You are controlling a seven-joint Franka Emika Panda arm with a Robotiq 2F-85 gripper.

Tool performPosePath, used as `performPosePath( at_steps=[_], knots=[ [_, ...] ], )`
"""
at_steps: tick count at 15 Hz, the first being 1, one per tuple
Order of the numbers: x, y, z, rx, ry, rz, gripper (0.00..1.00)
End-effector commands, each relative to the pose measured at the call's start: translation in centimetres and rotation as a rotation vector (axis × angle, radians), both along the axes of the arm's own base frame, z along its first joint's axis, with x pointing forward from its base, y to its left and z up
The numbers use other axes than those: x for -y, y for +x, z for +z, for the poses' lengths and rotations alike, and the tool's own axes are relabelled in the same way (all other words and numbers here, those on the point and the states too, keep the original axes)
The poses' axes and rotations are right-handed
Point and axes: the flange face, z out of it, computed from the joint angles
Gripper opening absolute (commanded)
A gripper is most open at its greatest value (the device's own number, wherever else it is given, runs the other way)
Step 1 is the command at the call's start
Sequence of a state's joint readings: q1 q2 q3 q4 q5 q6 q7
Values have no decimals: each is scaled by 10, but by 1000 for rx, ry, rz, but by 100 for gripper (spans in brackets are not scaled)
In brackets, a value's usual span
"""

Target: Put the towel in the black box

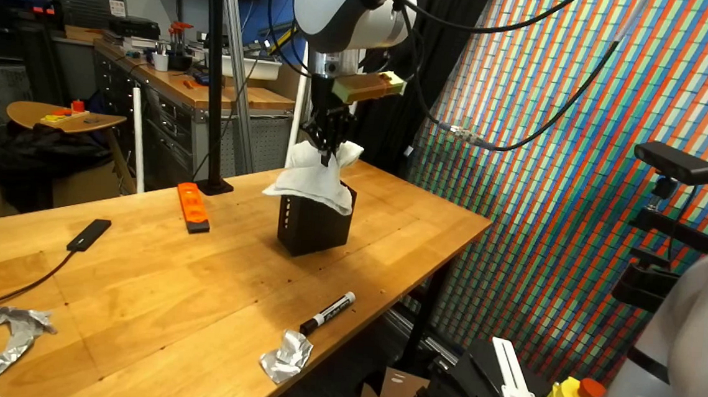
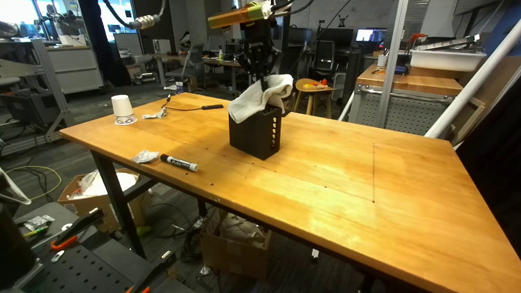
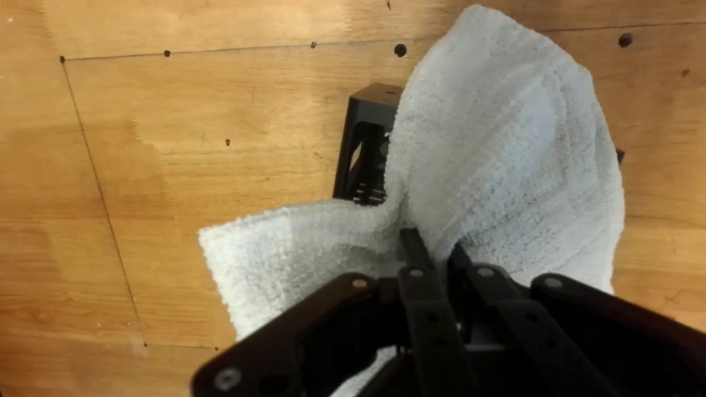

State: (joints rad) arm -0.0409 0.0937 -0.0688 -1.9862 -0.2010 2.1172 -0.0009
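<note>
Wrist view: nearly closed fingers (image 3: 415,247) pinch the towel (image 3: 496,160), long axis seemingly toward upper right.

White towel (image 3: 507,154), black box (image 1: 314,228).

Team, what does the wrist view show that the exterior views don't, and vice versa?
Only the wrist view: a near-overhead look into the part of the black box that the towel leaves uncovered.

Only the exterior views: the marker, crumpled foil, white cup and black device on a cable, in both exterior views; plus an orange level in an exterior view.

Shared: the gripper pinching the towel over the black box, and the wooden table below.
</note>
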Motion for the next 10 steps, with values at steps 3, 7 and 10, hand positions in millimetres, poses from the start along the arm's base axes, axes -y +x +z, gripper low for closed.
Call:
performPosePath(
  at_steps=[3,7,10],
  knots=[
    [-41,-28,-6,17,22,56,3],
    [-72,-20,-34,18,39,78,3],
    [-84,-16,-56,8,34,98,3]
  ],
)
